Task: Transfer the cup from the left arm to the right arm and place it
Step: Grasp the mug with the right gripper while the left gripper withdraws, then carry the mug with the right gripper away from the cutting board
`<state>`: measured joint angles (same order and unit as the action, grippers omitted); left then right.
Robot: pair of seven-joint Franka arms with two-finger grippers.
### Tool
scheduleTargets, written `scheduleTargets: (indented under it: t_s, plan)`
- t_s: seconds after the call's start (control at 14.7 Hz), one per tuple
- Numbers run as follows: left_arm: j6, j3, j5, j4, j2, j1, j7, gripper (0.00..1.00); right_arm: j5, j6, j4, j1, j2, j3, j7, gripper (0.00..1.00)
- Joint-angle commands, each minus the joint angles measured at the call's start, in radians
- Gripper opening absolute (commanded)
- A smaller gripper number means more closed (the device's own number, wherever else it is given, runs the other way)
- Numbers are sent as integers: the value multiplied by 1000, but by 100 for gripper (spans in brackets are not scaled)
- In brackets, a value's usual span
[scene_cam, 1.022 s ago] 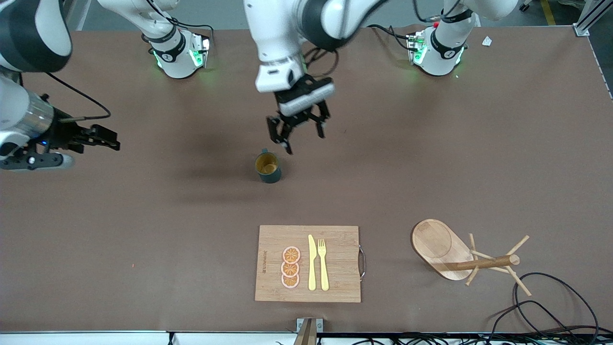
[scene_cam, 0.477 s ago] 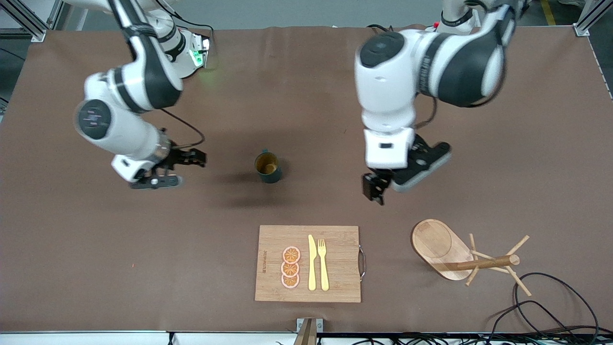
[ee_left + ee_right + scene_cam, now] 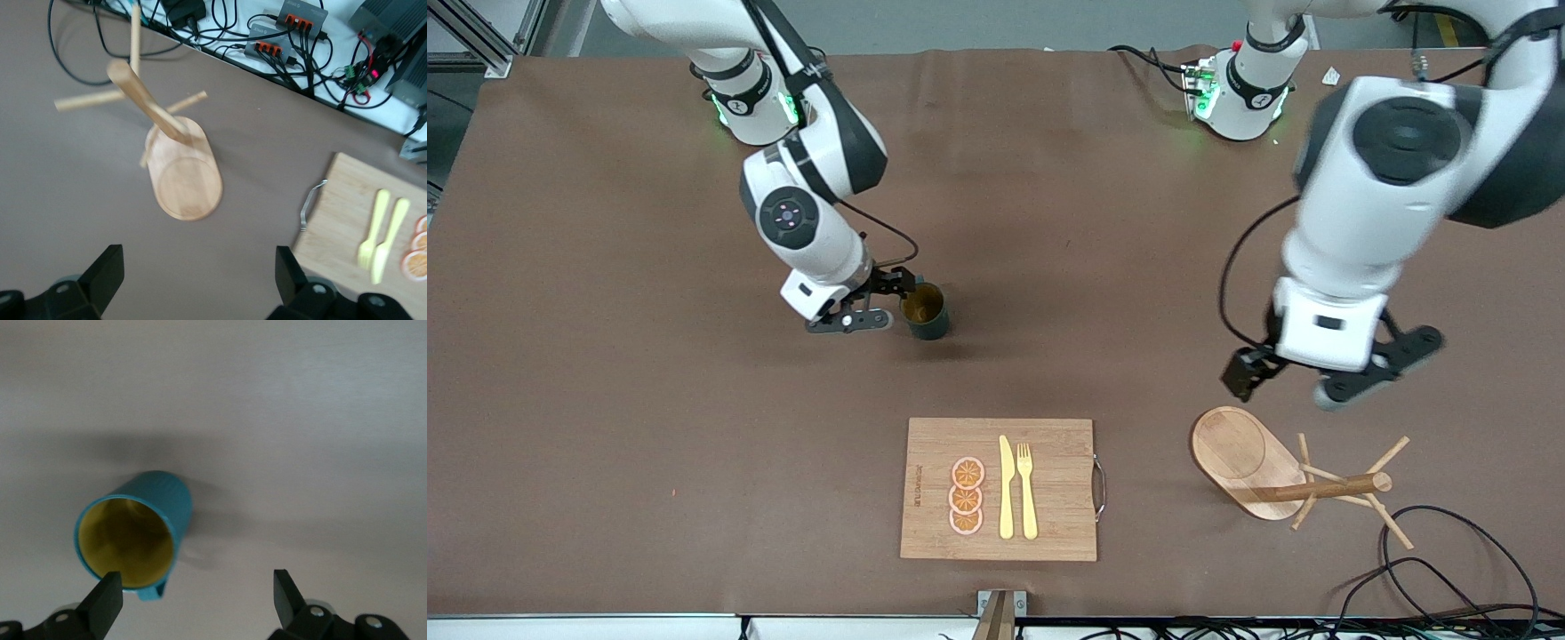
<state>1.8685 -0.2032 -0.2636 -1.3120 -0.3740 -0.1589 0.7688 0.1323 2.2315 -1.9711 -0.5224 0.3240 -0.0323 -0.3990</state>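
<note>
Right end effector at the cup, left one over the rack

The right end effector (image 3: 889,298), fingers spread and gripping nothing, sits low just beside the upright cup (image 3: 925,311) on the worktop (image 3: 605,400) mid-table. The left end effector (image 3: 1294,378), also spread and empty, hangs above the wooden rack (image 3: 1263,471); a cutting board (image 3: 1049,489) lies nearer the camera.

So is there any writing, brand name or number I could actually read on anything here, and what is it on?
Nothing can be read for certain.
Cutting board: a dark mark burned in along the edge toward the right arm's end of the table, too small to read.
Right arm's base and left arm's base: no letters legible.
Cup, mug tree, knife and fork: no text seen.
</note>
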Motion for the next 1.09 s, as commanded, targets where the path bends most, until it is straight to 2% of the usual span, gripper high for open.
scheduleTargets:
  t_s: [0.0, 0.14, 0.27, 0.54, 0.61, 0.68, 1.02]
  plan:
    - [6, -10, 27, -26, 33, 71, -208, 100, 10, 91, -29, -13, 38, 9, -4, 97]
    - [-5, -10, 32, -24, 46, 101, -275, 100, 10, 154, -31, -33, 73, 9, -7, 91]
    - [-60, -4, 64, -23, 69, 119, -337, 100, 10, 169, -29, -41, 89, 9, -7, 75]
    - [-147, -4, 132, -13, 101, 142, -422, 100, 9, 166, -22, -36, 89, 9, 0, 15]
    - [-173, -4, 141, -13, 110, 144, -425, 100, 9, 165, -17, -30, 89, 9, 8, 6]
    - [-184, -4, 142, -13, 115, 147, -425, 100, 9, 162, -9, -27, 89, 9, 12, 1]
    - [-262, -7, 141, -26, 200, 151, -445, 100, 3, 157, 37, 10, 87, 14, 109, 0]
